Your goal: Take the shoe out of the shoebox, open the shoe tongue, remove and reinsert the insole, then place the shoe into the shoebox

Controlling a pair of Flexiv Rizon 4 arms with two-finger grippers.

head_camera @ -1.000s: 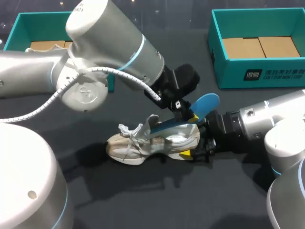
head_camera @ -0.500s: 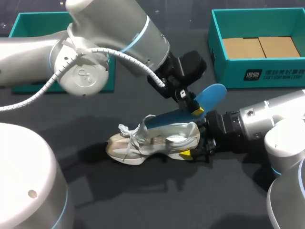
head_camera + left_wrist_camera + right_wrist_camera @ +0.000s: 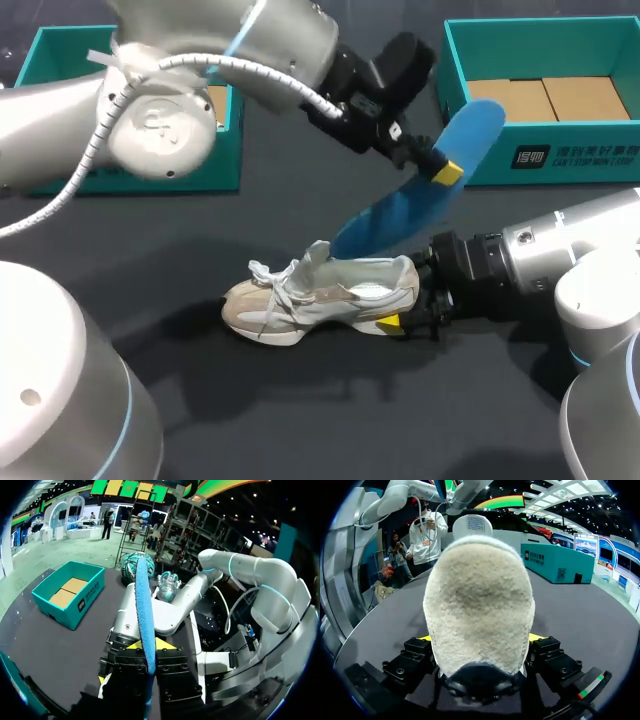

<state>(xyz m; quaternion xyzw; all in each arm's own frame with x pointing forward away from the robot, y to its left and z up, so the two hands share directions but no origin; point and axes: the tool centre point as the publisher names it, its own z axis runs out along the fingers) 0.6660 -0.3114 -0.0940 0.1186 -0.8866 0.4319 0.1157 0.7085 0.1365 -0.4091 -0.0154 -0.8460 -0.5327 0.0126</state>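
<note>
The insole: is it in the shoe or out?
Out. The left gripper holds the blue insole in the air above the shoe.

Left arm [image 3: 270,40] high, right arm [image 3: 545,255] low, jaws clamped.

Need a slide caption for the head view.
Left gripper holds the blue insole above the shoe; right gripper grips its heel.

**Lighting.** Even, fairly bright overhead light falls on the dark matte table [image 3: 200,400], which returns almost no glare. The shoe [image 3: 320,295] casts soft, spread shadows toward the table's near side. Broad white highlights sit on the glossy shell of the left arm [image 3: 160,120], and the raised insole [image 3: 420,190] shows bright blue. In both wrist views straight lines bow near the rim. Close ahead of the right wrist camera, the shoe's heel is evenly lit, with a dimmer patch at its middle.
</note>
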